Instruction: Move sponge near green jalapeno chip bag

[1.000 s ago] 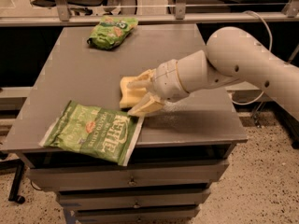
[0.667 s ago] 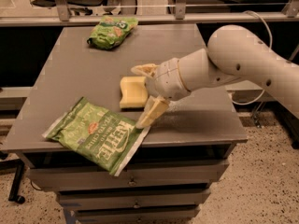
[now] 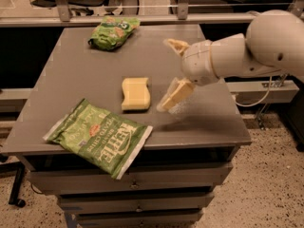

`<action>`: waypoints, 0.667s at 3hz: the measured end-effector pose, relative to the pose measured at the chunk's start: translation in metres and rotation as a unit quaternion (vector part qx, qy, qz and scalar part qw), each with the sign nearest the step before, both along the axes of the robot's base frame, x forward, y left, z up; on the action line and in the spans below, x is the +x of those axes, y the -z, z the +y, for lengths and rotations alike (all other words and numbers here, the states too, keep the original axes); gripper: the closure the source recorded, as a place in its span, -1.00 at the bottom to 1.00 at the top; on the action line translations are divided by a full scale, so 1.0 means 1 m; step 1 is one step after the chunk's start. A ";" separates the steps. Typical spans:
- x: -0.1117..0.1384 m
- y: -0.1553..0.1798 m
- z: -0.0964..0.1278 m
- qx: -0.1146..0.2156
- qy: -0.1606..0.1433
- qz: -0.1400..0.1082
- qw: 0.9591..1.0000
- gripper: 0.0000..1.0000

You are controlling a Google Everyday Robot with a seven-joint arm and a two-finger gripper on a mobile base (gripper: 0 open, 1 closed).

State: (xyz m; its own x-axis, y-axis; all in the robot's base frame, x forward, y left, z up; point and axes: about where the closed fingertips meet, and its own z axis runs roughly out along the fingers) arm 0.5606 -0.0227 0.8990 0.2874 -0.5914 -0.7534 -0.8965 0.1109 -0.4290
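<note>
The sponge (image 3: pixel 135 93), a pale yellow foam block with wavy sides, lies flat on the grey table (image 3: pixel 85 80) near its middle. The green jalapeno chip bag (image 3: pixel 99 136), large, flat and lettered "KETTLE", lies at the front left, its corner overhanging the front edge. A small gap separates the sponge from the bag's upper edge. My gripper (image 3: pixel 165 75) is open and empty, just right of the sponge and apart from it. One finger (image 3: pixel 175 44) points back-left, the other finger (image 3: pixel 175 95) points down toward the table.
A smaller puffy bright-green bag (image 3: pixel 113 31) with orange marks lies at the table's back left. The white arm (image 3: pixel 247 56) reaches in from the right over the table's right side. Drawers sit below the front edge (image 3: pixel 142 148).
My gripper has let go of the sponge and drawn back to the right with its fingers spread. The sponge now rests on the table. The Kettle bag has shifted and turned slightly.
</note>
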 end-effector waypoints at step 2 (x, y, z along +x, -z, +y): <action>0.026 -0.044 -0.048 0.045 0.061 -0.020 0.997 -1.00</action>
